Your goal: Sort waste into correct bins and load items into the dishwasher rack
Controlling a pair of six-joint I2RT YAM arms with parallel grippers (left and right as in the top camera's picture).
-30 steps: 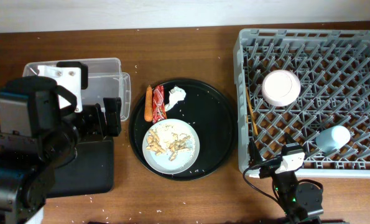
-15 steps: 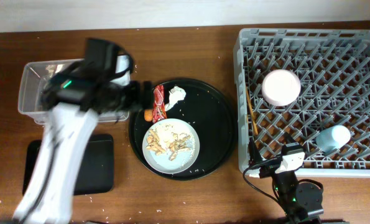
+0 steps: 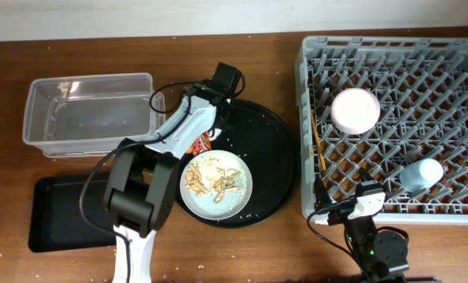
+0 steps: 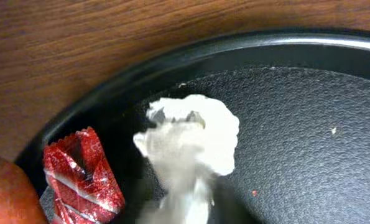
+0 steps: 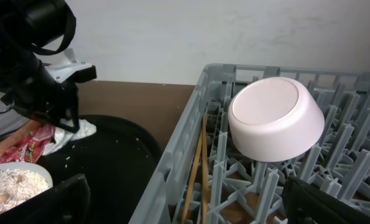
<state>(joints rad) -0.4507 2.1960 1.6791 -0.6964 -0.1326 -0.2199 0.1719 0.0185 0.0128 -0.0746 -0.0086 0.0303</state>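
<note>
left gripper (image 3: 216, 118) is low over the upper-left part of the round black tray (image 3: 281, 157). from above i cannot tell if its fingers are apart or together. red wrapper (image 3: 200, 145) shows just beside the arm. pale plate (image 3: 242, 193) lies on the same tray, w/ beige scraps and rice (image 3: 214, 182) on it. clear tub (image 3: 88, 79) is at picture left, and the black rect. tray (image 3: 60, 212) is below it. grey rack (image 3: 304, 118) is at right. in it: white bowl (image 3: 355, 110) upside down, light-blue cup (image 3: 421, 174) on its side, chopsticks (image 3: 318, 153) along the left wall.

left wrist: white tissue (image 4: 191, 137) is in the centre, lying on the round tray near its rim. the wrapper is to its lower left and the carrot (image 4: 4, 193) is at the corner. own fingers not seen here.

right wrist: right gripper (image 5: 185, 190) has its fingers wide apart, holding nothing, near the rack's wall. bowl sits tilted on the pegs and the chopsticks are to the left of it. farther off, the left gripper's tip is at the tissue, but i cannot tell if it grips.
</note>
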